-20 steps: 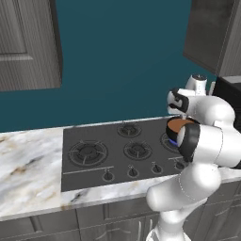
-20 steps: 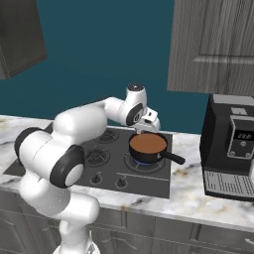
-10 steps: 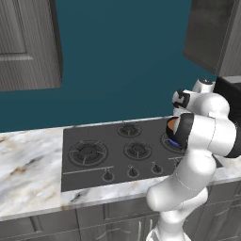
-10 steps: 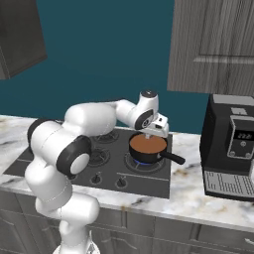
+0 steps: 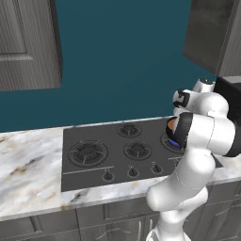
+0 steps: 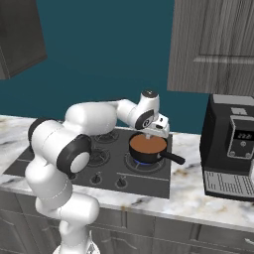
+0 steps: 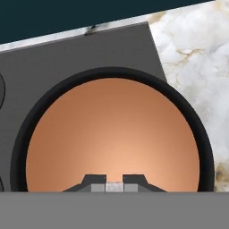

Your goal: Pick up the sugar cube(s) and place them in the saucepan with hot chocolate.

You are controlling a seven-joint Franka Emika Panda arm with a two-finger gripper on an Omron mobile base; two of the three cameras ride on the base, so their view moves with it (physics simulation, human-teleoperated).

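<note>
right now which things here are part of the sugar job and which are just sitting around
Part of the job:
- saucepan of hot chocolate, on the lit burner
- pale sugar cube, pinched between the fingertips
- gripper, shut on the cube above the brown liquid

Just sitting around:
- coffee machine
- stove knobs
- other burners

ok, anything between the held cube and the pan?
Nothing visible. The gripper pinches a pale cube right above the pan, with only open brown liquid below it.
</note>
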